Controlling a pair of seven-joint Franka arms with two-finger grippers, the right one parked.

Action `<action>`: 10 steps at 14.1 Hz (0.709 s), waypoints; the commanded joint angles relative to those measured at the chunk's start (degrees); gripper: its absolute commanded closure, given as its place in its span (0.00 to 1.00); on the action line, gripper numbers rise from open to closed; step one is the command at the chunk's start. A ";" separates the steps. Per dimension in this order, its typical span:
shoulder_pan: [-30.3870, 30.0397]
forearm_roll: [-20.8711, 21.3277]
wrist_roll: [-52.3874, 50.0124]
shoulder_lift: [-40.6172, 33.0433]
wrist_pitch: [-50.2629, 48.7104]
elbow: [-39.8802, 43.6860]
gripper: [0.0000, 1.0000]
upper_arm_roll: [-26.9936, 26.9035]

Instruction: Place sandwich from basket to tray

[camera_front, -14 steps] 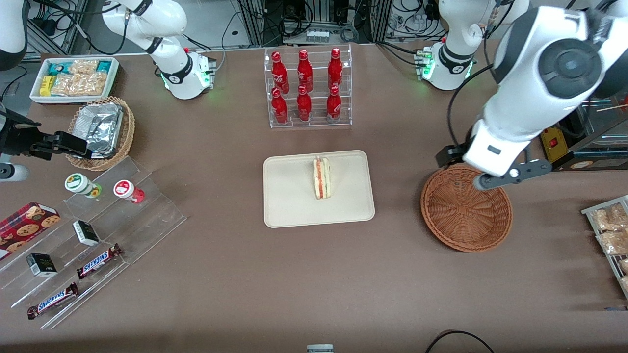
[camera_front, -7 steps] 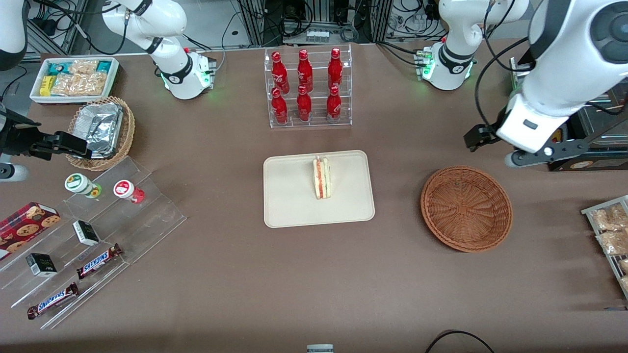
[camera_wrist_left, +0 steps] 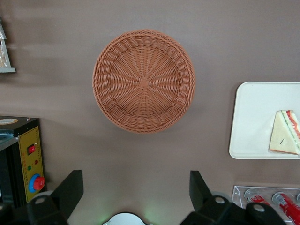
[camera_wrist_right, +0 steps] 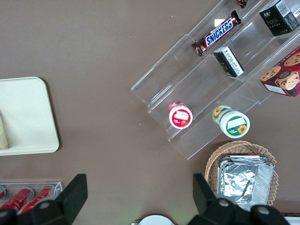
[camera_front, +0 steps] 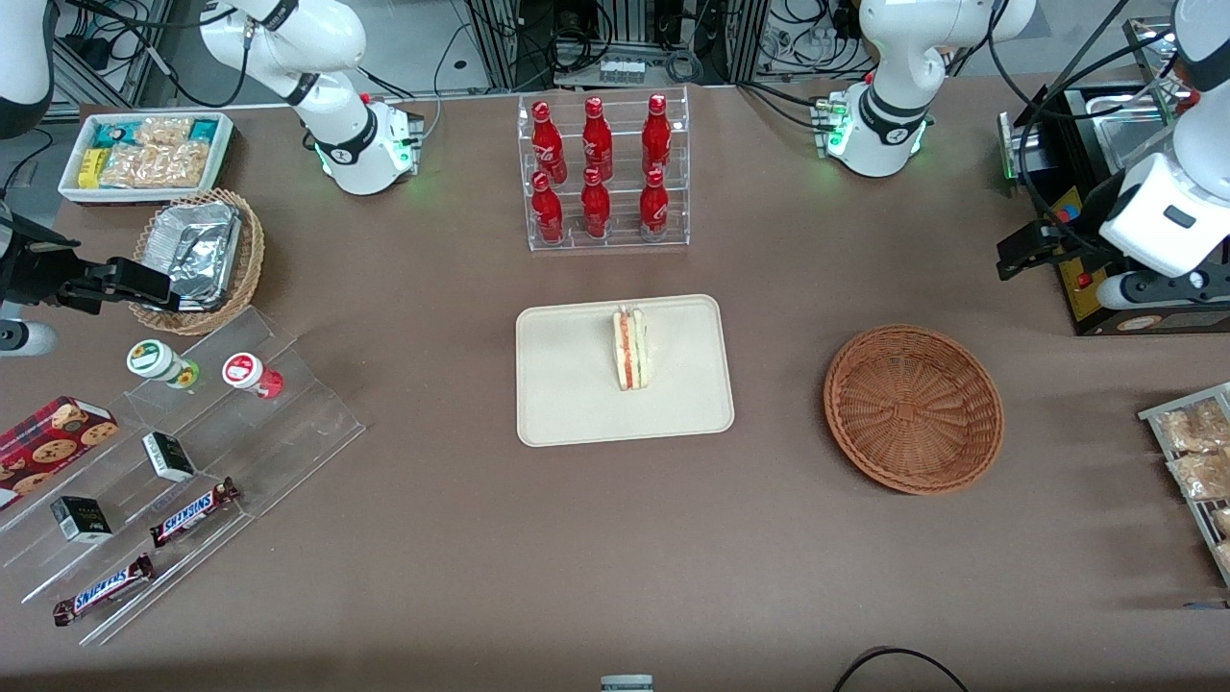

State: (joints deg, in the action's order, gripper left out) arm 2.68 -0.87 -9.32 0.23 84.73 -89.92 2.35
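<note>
The sandwich (camera_front: 630,349) stands on its edge on the cream tray (camera_front: 577,404) at the middle of the table; its red and green filling faces up. The wrist view also takes in the sandwich (camera_wrist_left: 285,139) and a part of the tray (camera_wrist_left: 253,117). The reddish-brown wicker basket (camera_front: 913,408) is empty and lies toward the working arm's end, as the basket (camera_wrist_left: 143,79) in the wrist view confirms. My gripper (camera_front: 1086,271) hangs high over the table, farther from the front camera than the basket and apart from it. The gripper (camera_wrist_left: 135,187) is open, with nothing between its fingers.
A black toaster oven (camera_front: 1105,288) with a yellow panel (camera_wrist_left: 30,159) sits under the gripper. A rack of red bottles (camera_front: 601,173) stands next to the tray, farther from the camera. A snack rack (camera_front: 1196,461) lies beside the basket. Acrylic steps (camera_front: 192,461) lie toward the parked arm's end.
My gripper has left the space over the basket, moving up, away from the front camera and toward the working arm's end of the table. Sandwich, tray and basket have not moved.
</note>
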 commanded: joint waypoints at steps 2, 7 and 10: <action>-0.31 -0.37 1.06 1.53 -0.62 3.44 0.00 0.37; -0.13 0.08 4.49 0.56 0.00 3.44 0.00 -3.67; 0.13 -0.02 5.19 0.91 -0.44 3.61 0.00 -5.17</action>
State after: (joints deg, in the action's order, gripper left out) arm 2.64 -0.88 -5.08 0.81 85.19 -87.39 -2.36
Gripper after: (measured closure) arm 0.000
